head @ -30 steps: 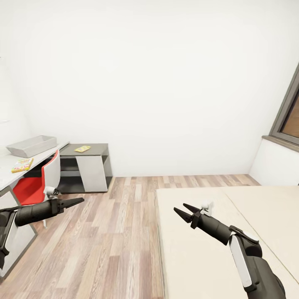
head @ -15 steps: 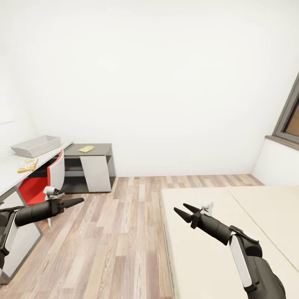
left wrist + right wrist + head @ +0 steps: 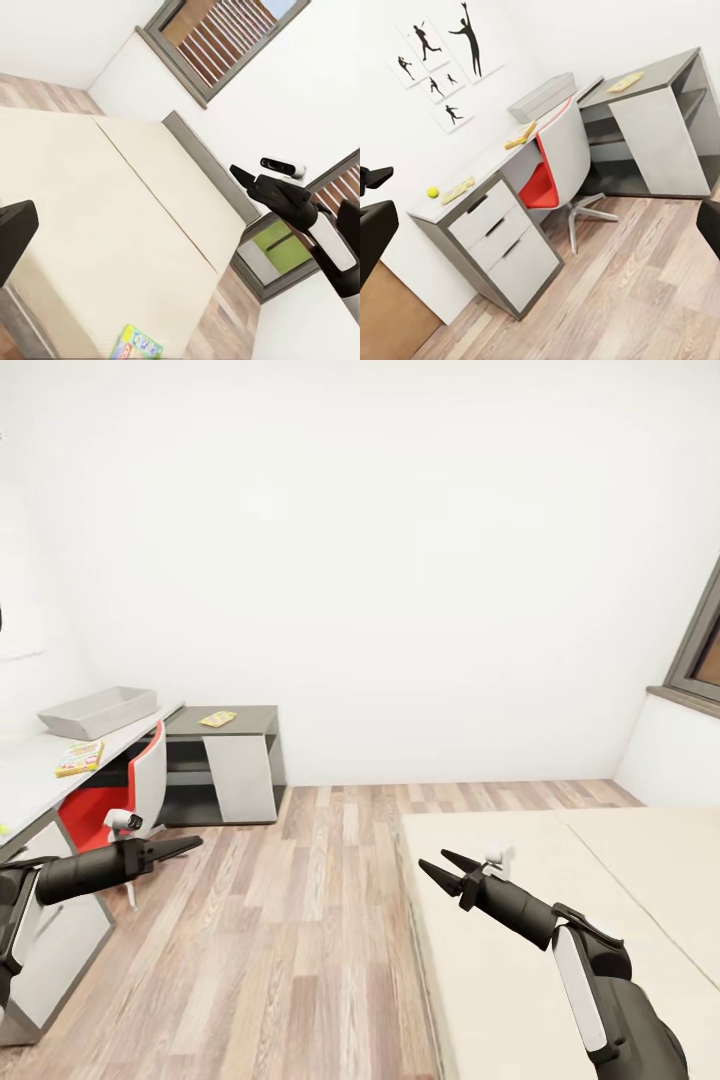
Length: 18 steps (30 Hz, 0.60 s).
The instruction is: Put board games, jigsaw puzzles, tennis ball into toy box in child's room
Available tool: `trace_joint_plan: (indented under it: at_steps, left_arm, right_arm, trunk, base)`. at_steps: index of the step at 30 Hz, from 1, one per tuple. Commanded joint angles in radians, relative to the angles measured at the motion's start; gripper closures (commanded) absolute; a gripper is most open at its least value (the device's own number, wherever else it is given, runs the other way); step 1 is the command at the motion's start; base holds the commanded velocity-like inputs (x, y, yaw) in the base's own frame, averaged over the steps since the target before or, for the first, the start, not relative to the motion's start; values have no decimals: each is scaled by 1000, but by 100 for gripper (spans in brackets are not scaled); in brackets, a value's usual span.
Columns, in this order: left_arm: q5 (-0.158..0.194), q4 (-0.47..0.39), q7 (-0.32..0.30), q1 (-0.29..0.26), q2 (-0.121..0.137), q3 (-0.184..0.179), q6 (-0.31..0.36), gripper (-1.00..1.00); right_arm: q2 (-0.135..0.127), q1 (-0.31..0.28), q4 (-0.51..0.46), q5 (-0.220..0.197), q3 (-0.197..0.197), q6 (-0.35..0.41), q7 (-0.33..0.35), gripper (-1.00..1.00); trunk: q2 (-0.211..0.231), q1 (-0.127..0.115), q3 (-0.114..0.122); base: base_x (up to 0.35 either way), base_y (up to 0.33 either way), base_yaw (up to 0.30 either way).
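The light grey toy box (image 3: 100, 712) (image 3: 542, 96) stands on the pale table (image 3: 30, 780) (image 3: 495, 161) at the left. On the table near it lies a flat yellow-edged toy (image 3: 80, 758) (image 3: 520, 136), too small to name. Another flat yellow toy (image 3: 217, 718) (image 3: 625, 81) rests on the lower dark grey top. At the table's near end, the tennis ball (image 3: 433, 192) sits beside a third flat toy (image 3: 457, 190). A green-edged board game (image 3: 139, 345) lies on the bed (image 3: 640, 860) (image 3: 112, 225). My left gripper (image 3: 185, 845) hangs open over the floor, and my right gripper (image 3: 440, 868) is open above the bed's edge. Both are empty.
A red and white swivel chair (image 3: 120, 785) (image 3: 559, 169) is tucked under the table. White drawers (image 3: 506, 240) close the table's near end. Wooden floor (image 3: 300, 920) runs between the table and the bed. A window (image 3: 700, 650) is at the right.
The whole picture has shifted: table, chair and bed sit further right in the frame, so the camera has turned left. Both arms keep the same pose.
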Motion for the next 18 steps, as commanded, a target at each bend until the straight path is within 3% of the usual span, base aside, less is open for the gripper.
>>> trace_joint_plan:
  at_steps: [1, 18]
  left_arm:
    - [0, 0, -4, -1, 1, 0, 11, -100]
    - [0, 0, -4, -1, 0, 0, 11, -100]
  right_arm:
    - [0, -1, 0, -6, -1, 8, 1, -100]
    - [2, -1, 1, -2, -1, 8, 0, -100]
  trunk:
    - [-2, 1, -2]
    - [-2, 1, 6]
  base:
    - [0, 230, -24]
    - [0, 282, -227]
